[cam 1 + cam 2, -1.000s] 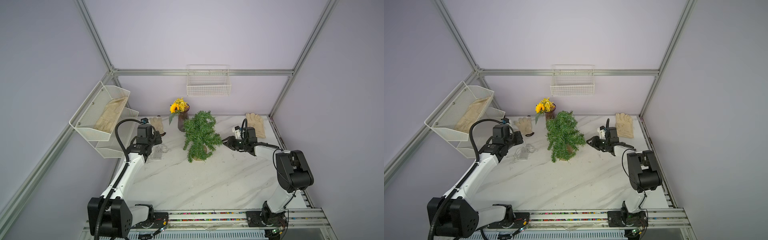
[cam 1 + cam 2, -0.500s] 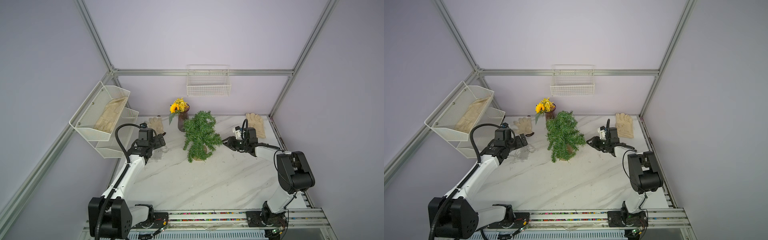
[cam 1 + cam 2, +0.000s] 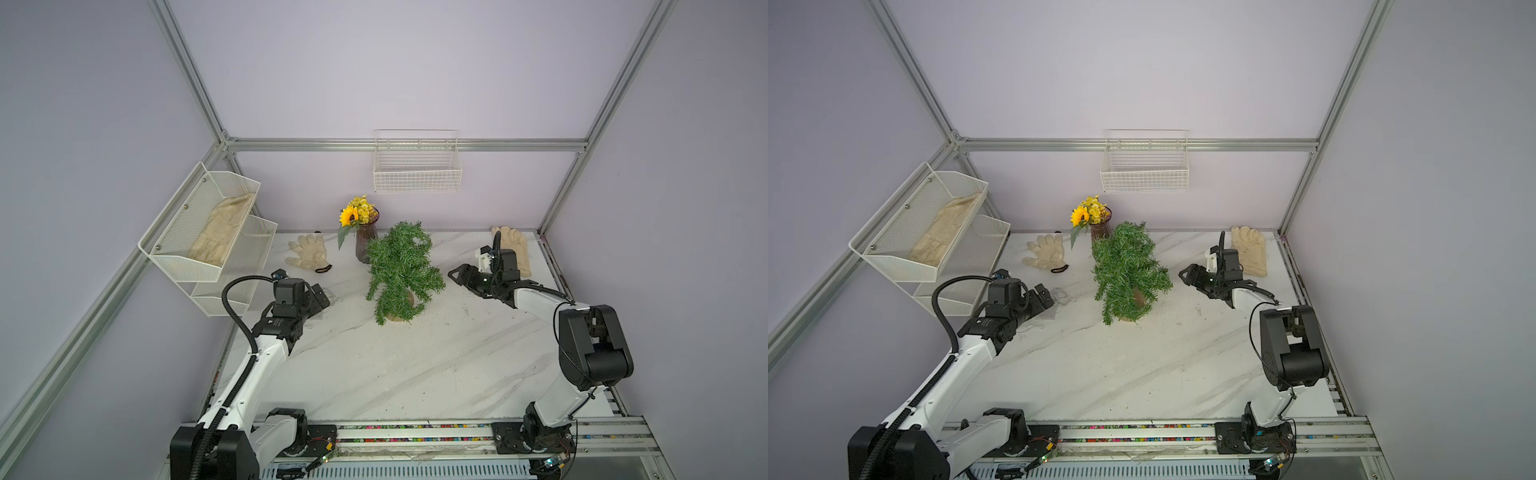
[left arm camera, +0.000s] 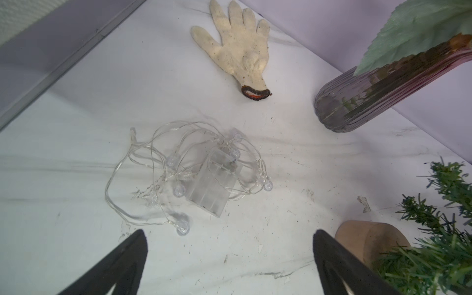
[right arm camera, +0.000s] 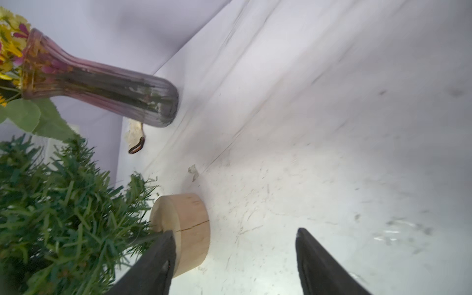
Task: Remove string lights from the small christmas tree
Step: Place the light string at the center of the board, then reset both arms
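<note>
Marble counter (image 3: pixel 395 365), near its left edge, holds the heaped string lights (image 4: pixel 207 184); we fear the empty, spread left gripper (image 4: pixel 229 232) snagging a loop, and the likewise spread right gripper (image 5: pixel 235 231) tipping the tree (image 3: pixel 401 270).

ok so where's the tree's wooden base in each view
In a top view: wooden base peeks out under the small christmas tree, mid-table.
In a top view: same spot, wooden base half covered by branches.
Left wrist: wooden base under green needles, string lights lying apart from it.
Right wrist: wooden base in plain sight.
Shared landmark: vase, in all four.
</note>
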Controlling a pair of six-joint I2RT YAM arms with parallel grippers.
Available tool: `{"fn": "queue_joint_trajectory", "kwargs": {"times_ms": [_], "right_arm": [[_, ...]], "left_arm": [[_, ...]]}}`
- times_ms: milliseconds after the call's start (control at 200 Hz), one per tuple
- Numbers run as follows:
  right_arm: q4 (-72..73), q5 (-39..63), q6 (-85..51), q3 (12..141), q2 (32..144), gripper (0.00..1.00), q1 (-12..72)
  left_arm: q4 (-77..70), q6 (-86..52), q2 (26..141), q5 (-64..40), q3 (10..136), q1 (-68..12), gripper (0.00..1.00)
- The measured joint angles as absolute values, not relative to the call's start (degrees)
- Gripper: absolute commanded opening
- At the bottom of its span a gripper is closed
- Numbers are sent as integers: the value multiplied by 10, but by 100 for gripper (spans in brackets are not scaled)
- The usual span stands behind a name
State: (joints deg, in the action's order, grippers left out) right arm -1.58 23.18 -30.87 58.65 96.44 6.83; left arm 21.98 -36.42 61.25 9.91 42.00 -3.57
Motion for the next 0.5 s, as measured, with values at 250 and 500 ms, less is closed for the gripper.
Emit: {"fn": "queue_joint_trajectory", "kwargs": {"times_ms": [250,500], "right_arm": [[-75,-8,-284,634,948,94,65],[49,-198,-223,567,945,97,65]], "left_arm": [[167,-410,596,97,372,-49,100],[119,-367,653,85,368,-56,100]]}}
